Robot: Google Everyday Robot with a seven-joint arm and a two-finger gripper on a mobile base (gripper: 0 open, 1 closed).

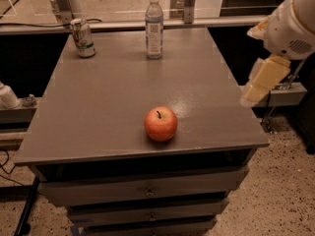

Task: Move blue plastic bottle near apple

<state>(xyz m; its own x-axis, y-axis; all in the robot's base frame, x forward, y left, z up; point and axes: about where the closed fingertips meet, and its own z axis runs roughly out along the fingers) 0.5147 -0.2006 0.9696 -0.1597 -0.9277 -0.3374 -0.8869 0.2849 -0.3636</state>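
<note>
Camera view, blue plastic bottle (154, 26) w/ white cap, upright, tool (261, 82) at rt (grip can't tell)

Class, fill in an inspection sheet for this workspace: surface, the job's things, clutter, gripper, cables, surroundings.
Surface: grey tabletop, with drawers beneath it.
Job's things: blue plastic bottle upright near the far edge; apple near the front edge, stem up; the two are well apart.
Clutter: drink can upright at the far left corner.
Gripper: gripper hangs beyond the table's right edge, touching no item.
Cables: dark cable on the floor, lower left.
Surroundings: speckled floor; white object on the left ledge.
</note>
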